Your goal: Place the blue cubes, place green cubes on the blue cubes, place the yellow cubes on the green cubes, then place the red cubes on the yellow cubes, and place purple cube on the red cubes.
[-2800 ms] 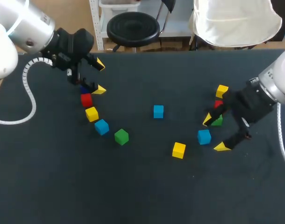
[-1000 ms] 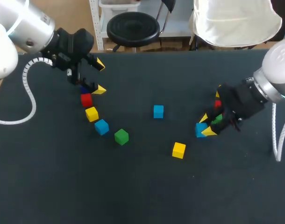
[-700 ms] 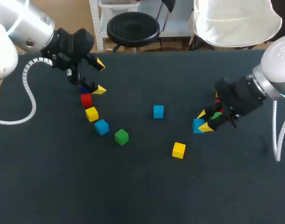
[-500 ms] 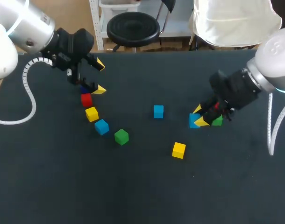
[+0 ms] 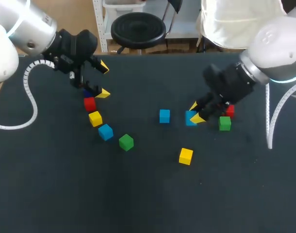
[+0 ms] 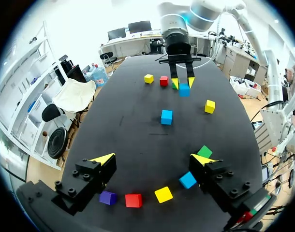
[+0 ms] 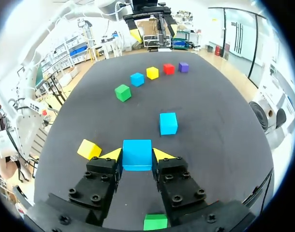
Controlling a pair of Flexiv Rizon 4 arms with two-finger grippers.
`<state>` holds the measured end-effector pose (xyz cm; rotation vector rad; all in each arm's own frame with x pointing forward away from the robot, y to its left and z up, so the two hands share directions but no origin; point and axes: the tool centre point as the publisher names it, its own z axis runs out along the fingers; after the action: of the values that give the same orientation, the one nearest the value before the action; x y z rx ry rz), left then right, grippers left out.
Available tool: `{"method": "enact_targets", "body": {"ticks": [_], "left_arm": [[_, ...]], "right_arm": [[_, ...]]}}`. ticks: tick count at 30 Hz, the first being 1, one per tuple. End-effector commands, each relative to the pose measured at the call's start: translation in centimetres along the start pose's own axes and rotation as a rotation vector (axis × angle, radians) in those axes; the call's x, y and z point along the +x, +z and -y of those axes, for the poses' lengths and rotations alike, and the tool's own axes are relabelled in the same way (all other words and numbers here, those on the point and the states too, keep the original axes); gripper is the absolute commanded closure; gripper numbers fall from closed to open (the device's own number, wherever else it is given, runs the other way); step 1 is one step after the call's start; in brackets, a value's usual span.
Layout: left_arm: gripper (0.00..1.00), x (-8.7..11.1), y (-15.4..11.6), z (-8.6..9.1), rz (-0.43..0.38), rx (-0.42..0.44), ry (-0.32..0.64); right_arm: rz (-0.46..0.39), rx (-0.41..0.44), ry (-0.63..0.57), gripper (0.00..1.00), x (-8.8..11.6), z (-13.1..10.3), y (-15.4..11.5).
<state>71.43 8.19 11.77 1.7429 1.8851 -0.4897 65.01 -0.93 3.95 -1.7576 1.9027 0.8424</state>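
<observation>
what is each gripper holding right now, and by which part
The right gripper holds a blue cube by two opposite side faces, one finger on each. The left gripper is open and holds nothing.

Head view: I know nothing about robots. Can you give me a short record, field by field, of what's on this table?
Right gripper: shut on held blue cube
Left gripper: open, empty, by the row's purple end
Row by left arm: purple cube, red cube, yellow cube, blue cube, green cube
Centre: lone blue cube, close to the held one
By right arm: second green cube, second red cube, far yellow cube
Front: loose yellow cube
Stacks: none yet
</observation>
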Motion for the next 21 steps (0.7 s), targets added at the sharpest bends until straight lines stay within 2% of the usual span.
{"method": "enact_targets", "body": {"ticks": [1, 14, 17, 21], "left_arm": [[0.00, 0.0, 0.0, 0.0, -0.002, 0.001, 0.000], [0.00, 0.0, 0.0, 0.0, -0.002, 0.001, 0.000], [0.00, 0.0, 0.0, 0.0, -0.002, 0.001, 0.000], [0.00, 0.0, 0.0, 0.0, -0.002, 0.001, 0.000]], "right_arm": [[-0.002, 0.002, 0.000, 1.00, 0.0, -0.1, 0.0], [-0.002, 0.002, 0.000, 1.00, 0.0, -0.1, 0.0], [-0.014, -0.043, -0.032, 1.00, -0.8, 0.6, 1.5], [-0.010, -0.064, -0.042, 1.00, -0.4, 1.2, 2.6]]}}
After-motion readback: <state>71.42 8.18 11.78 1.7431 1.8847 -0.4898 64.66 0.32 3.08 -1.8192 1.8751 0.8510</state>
